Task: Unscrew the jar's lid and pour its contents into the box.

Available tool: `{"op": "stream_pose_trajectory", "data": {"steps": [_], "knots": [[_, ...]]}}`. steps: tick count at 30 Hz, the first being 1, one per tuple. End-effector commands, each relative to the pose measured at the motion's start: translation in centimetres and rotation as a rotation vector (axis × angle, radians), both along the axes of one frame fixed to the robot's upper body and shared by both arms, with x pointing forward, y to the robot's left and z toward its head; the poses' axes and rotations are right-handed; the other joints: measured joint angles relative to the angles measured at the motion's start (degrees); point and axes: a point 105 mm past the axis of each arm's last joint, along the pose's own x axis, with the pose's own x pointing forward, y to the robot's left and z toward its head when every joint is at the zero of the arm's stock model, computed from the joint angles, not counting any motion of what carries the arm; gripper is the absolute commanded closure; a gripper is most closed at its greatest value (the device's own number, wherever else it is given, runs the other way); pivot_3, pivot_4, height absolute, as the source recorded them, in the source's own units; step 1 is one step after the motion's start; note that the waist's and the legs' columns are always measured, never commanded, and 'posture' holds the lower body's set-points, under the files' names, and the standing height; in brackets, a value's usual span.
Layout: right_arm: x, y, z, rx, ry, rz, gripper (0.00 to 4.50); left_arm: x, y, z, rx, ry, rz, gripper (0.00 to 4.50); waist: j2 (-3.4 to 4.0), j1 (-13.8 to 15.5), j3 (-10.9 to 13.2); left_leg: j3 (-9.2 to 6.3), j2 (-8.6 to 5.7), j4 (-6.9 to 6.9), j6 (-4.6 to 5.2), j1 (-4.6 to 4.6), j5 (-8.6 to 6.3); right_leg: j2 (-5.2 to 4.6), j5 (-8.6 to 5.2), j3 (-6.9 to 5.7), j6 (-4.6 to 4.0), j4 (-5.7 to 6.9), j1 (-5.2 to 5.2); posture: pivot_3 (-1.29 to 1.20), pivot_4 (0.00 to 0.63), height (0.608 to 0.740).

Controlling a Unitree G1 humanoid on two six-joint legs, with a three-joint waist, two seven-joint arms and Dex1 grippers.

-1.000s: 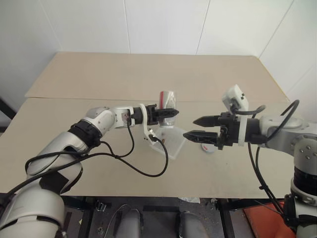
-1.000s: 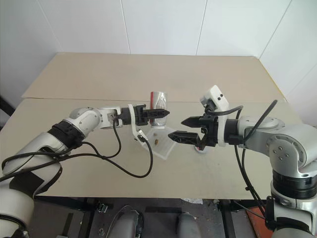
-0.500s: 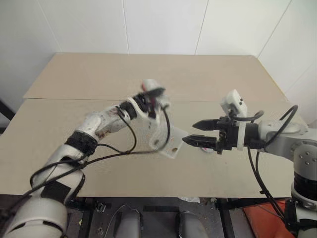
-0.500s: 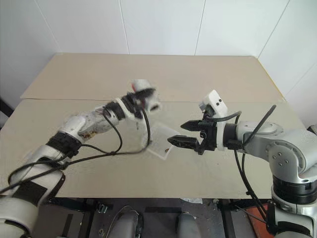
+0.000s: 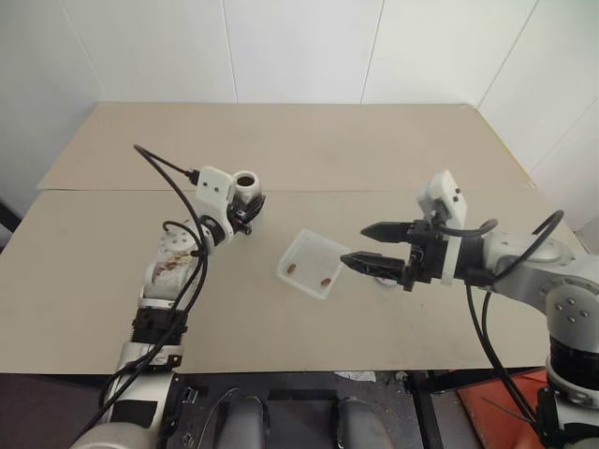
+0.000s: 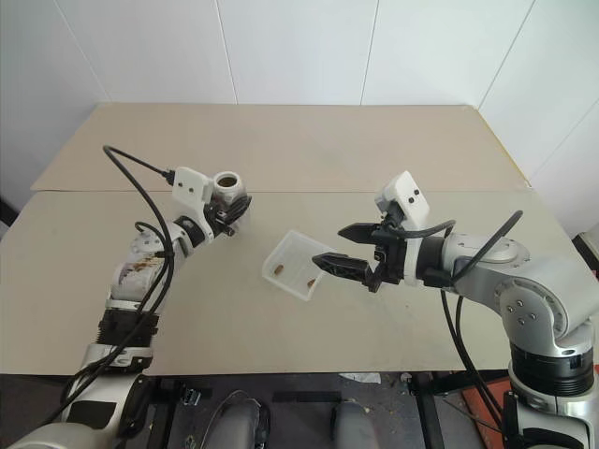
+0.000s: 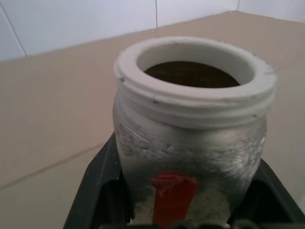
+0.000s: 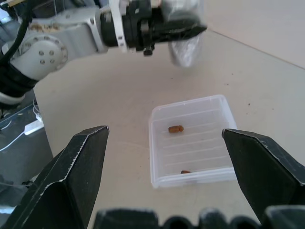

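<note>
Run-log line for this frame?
left gripper: shut on jar, upright, lid off | right gripper: open, empty | box: two brown pieces inside

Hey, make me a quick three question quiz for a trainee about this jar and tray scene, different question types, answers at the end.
1. True or false: the jar still has its lid on.
2. How many brown pieces lie in the box?
3. Which describes the right gripper? A: shut on the lid. B: open, holding nothing. C: shut on the box.

Key
1. False: its mouth is open, upright in the left gripper.
2. Two.
3. B.
</note>
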Motion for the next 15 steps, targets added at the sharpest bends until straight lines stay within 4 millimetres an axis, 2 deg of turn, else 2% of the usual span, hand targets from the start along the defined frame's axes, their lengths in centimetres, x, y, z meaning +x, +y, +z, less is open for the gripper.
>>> {"op": "stream_pose_trajectory", "data": {"steps": [1,6,8,9,13,14,15], "knots": [[-0.3,0.3,0.7,0.008,-0.059,0.006,0.04,-0.2,0.3,0.6,-0.046,-0.032,0.004,2.57,0.00,0.01,0.00,0.00,0.00,0.00,0.00,0.00,0.00,-0.01,0.00,0.00,0.00,0.00,0.00,0.00,0.150,0.740],[-0.3,0.3,0.8,0.015,-0.061,0.004,0.04,-0.3,0.1,-0.8,-0.030,-0.008,-0.002,2.57,0.00,0.04,0.00,0.00,-0.01,0.00,0.00,0.01,0.00,-0.01,0.00,0.00,0.00,-0.01,0.01,0.00,0.150,0.740],[-0.3,0.3,0.8,0.015,-0.061,0.005,0.00,-0.2,0.2,-1.4,-0.020,0.010,0.008,1.84,0.00,0.04,0.00,0.00,-0.01,0.00,0.00,0.01,0.00,0.00,0.00,0.00,0.00,-0.03,0.01,0.00,0.150,0.740],[-0.3,0.4,0.8,0.014,-0.060,0.006,0.00,-0.1,0.3,-1.7,-0.015,0.015,0.011,1.63,0.00,0.03,0.00,0.00,-0.01,0.00,0.00,0.01,0.00,-0.01,0.00,0.00,0.00,-0.03,0.01,0.00,0.150,0.740],[-0.2,0.4,0.7,0.007,-0.060,0.008,0.00,-0.4,0.5,-2.0,-0.009,0.016,0.011,0.28,0.00,0.03,0.00,0.00,-0.01,-0.01,0.00,0.01,0.00,-0.01,0.00,0.00,0.00,-0.03,0.01,0.00,0.150,0.740],[-0.2,0.4,0.7,0.006,-0.060,0.009,0.00,-0.6,0.6,-2.0,-0.008,0.017,0.008,0.01,0.00,0.02,0.00,0.00,-0.01,-0.01,0.00,0.01,0.00,-0.01,0.00,0.00,0.00,-0.03,0.01,0.00,0.150,0.740],[-0.2,0.5,0.7,0.006,-0.059,0.010,0.00,-0.8,0.6,-2.0,-0.006,0.016,-0.001,0.01,0.00,-0.03,0.00,0.00,-0.01,-0.01,0.00,0.01,0.00,-0.01,0.00,0.01,0.00,-0.03,0.01,0.00,0.150,0.740]]}}
